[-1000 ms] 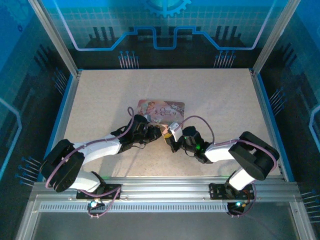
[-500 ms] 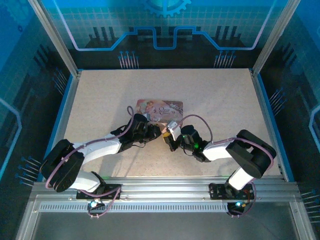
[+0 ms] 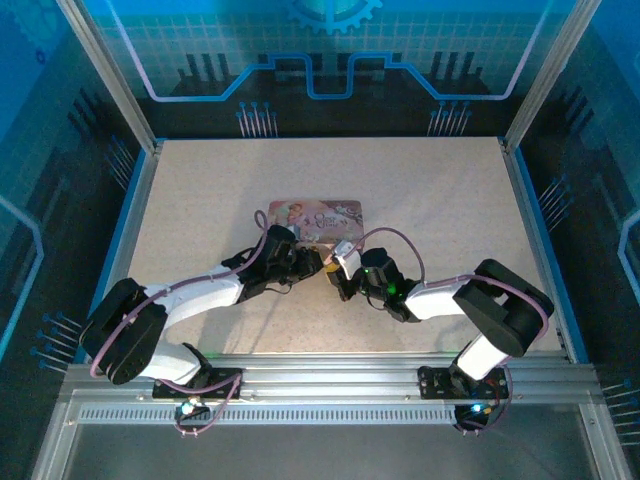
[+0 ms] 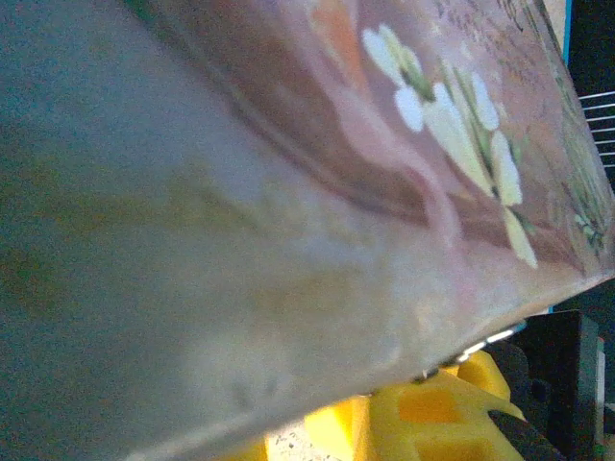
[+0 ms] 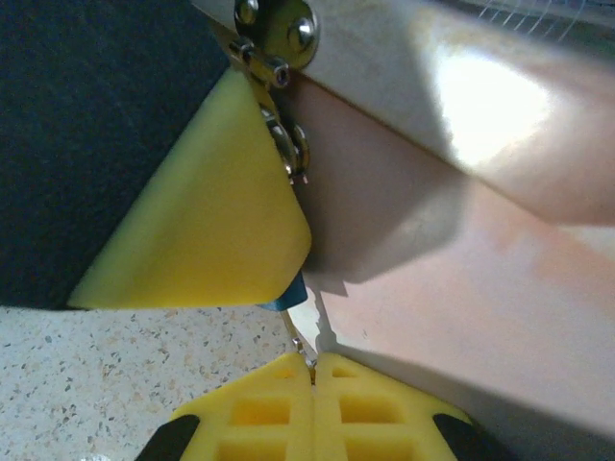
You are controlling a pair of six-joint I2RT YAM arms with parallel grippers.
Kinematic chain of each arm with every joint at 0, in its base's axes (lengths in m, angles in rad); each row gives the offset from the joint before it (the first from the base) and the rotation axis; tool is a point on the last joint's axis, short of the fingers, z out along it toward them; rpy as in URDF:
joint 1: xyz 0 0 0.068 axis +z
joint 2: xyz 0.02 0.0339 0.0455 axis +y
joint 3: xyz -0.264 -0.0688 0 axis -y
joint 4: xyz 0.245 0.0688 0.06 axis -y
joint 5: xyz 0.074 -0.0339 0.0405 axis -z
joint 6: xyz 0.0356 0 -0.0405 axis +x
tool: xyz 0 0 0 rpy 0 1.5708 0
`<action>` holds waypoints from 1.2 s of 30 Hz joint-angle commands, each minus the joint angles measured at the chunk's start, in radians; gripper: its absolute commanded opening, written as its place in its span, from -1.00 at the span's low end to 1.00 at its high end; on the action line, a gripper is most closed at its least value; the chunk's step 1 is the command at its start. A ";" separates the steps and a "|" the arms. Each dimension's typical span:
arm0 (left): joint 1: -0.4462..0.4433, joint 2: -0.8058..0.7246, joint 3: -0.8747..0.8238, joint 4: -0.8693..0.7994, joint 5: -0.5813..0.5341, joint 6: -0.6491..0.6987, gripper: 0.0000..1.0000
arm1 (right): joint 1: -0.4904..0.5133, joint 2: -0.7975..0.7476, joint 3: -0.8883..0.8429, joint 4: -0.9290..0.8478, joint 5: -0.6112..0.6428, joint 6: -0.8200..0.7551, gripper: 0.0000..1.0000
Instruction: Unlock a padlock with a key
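Evidently the right tool (image 5: 312, 376) pinches a thin silvery key (image 5: 304, 338); left tool (image 3: 312, 265) grip unclear.

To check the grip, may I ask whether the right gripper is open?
No: the right gripper is shut, its yellow fingers pinching the key.

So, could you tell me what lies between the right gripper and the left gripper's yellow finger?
Right wrist view: a thin metal sliver, probably the key, pinched by the right gripper, and a blue piece under that finger.
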 commanded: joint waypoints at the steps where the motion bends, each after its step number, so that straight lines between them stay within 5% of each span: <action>1: -0.029 -0.037 0.039 -0.037 0.144 -0.020 -0.55 | -0.003 -0.028 0.033 0.060 0.081 -0.024 -1.00; 36: -0.027 -0.018 0.066 -0.069 0.121 -0.030 -0.54 | 0.037 -0.087 -0.066 0.067 0.079 -0.002 -1.00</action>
